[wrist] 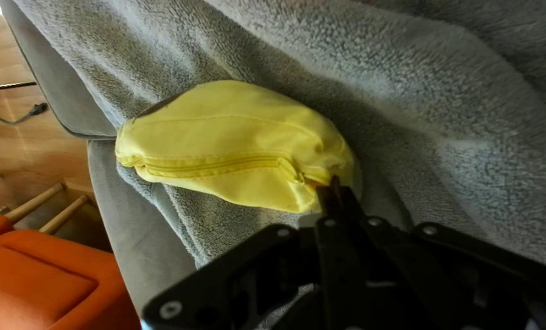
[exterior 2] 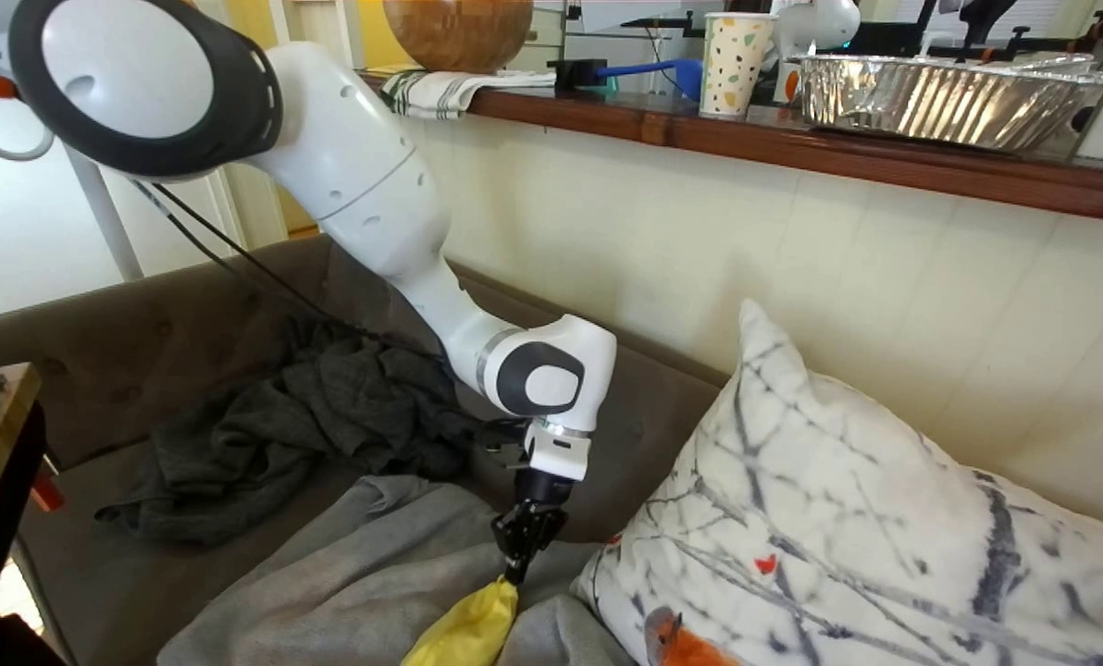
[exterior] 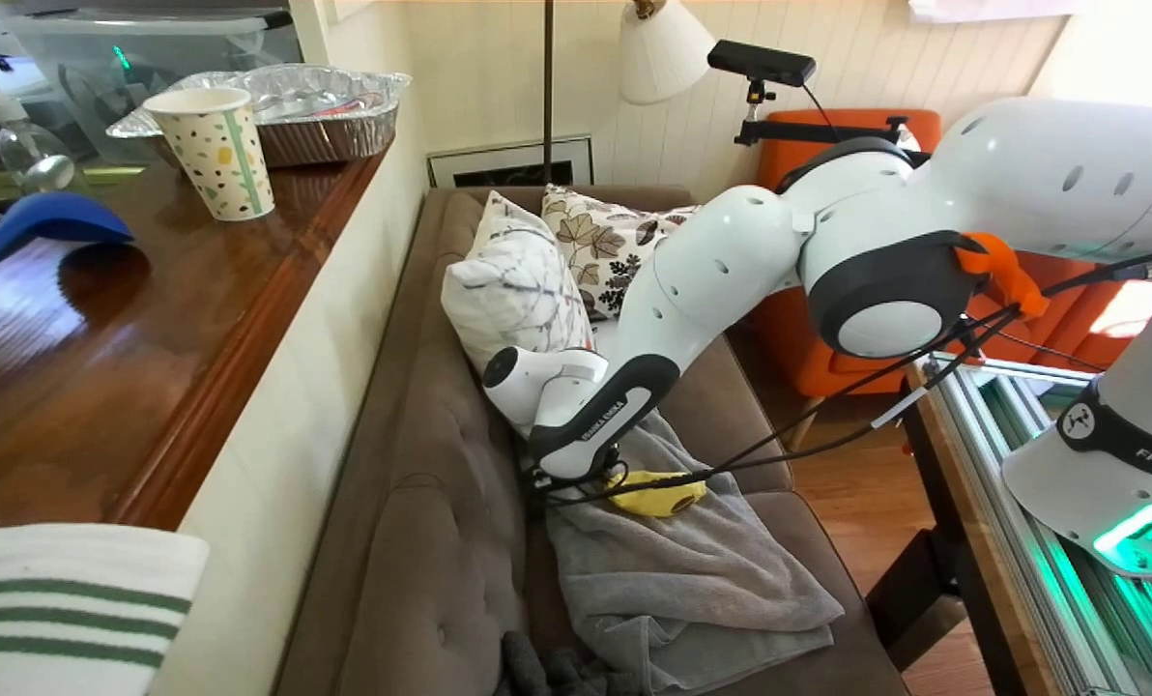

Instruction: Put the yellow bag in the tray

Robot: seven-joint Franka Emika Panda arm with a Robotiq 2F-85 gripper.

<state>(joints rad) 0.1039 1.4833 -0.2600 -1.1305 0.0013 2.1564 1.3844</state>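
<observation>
The small yellow bag point(wrist: 227, 137) has a zip along it and shows in both exterior views point(exterior: 661, 498) point(exterior 2: 466, 629). It is at the grey blanket on the sofa; I cannot tell whether it rests on it or is slightly lifted. My gripper point(wrist: 337, 190) is shut on the bag's zip end, with material pinched between its fingertips; it points down in an exterior view point(exterior 2: 514, 573). The silvery foil tray point(exterior: 334, 138) stands on the wooden ledge above the sofa back, far from the gripper, and also shows in an exterior view point(exterior 2: 940, 102).
A speckled paper cup point(exterior: 216, 155) stands beside the tray on the ledge point(exterior: 199, 319). A blue utensil point(exterior: 54, 217) and a striped towel point(exterior: 64, 609) lie there too. Patterned cushions point(exterior 2: 848, 518) lean on the sofa near the gripper. A lamp point(exterior: 663, 53) stands behind the sofa.
</observation>
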